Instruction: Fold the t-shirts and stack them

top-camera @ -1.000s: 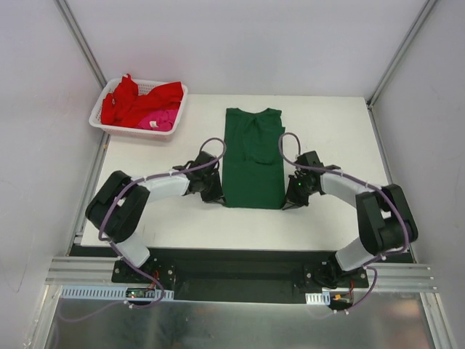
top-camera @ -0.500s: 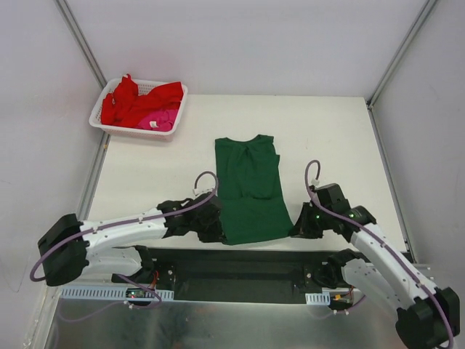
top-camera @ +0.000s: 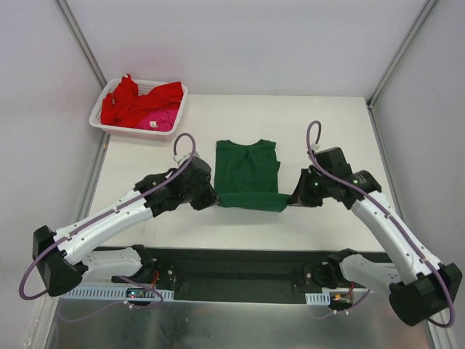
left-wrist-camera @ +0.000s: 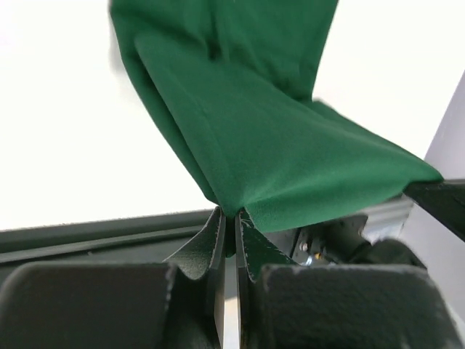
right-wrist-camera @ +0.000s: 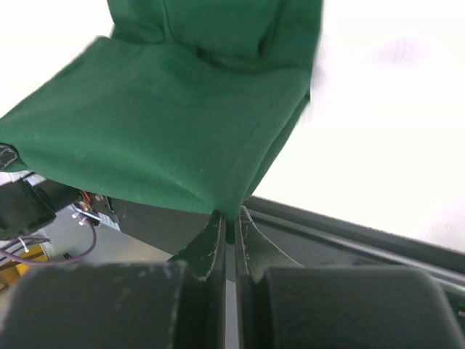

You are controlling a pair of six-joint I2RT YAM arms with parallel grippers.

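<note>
1. the green t-shirt point(top-camera: 248, 174) lies in the middle of the white surface point(top-camera: 327, 131), between the two arms, with its collar end toward the far side.
2. the left fingers point(top-camera: 211, 199) are clenched on the near left corner of the green t-shirt; in the left wrist view point(left-wrist-camera: 221, 231) the tips pinch a bunch of green cloth that fans out above them.
3. the right fingers point(top-camera: 293, 200) are clenched on the near right corner of the same shirt; in the right wrist view point(right-wrist-camera: 218, 227) the cloth point(right-wrist-camera: 167, 131) rises from the tips in a doubled layer.
4. from above, the near edge of the shirt runs as a straight band from one set of fingers to the other, and the cloth looks doubled over there.
5. in both wrist views the gripped end is held up off the surface, while the far part of the shirt point(left-wrist-camera: 247, 43) rests flat on the white top.
6. both arms reach inward from their bases, the left from the left side and the right from the right, and meet the shirt at about the same depth.
7. a white mesh basket point(top-camera: 98, 116) sits at the far left corner of the surface, well apart from the green shirt.
8. red t-shirts point(top-camera: 131, 102) are heaped in the basket, one draped over its rim, with a pink t-shirt point(top-camera: 161, 120) showing beneath them.
</note>
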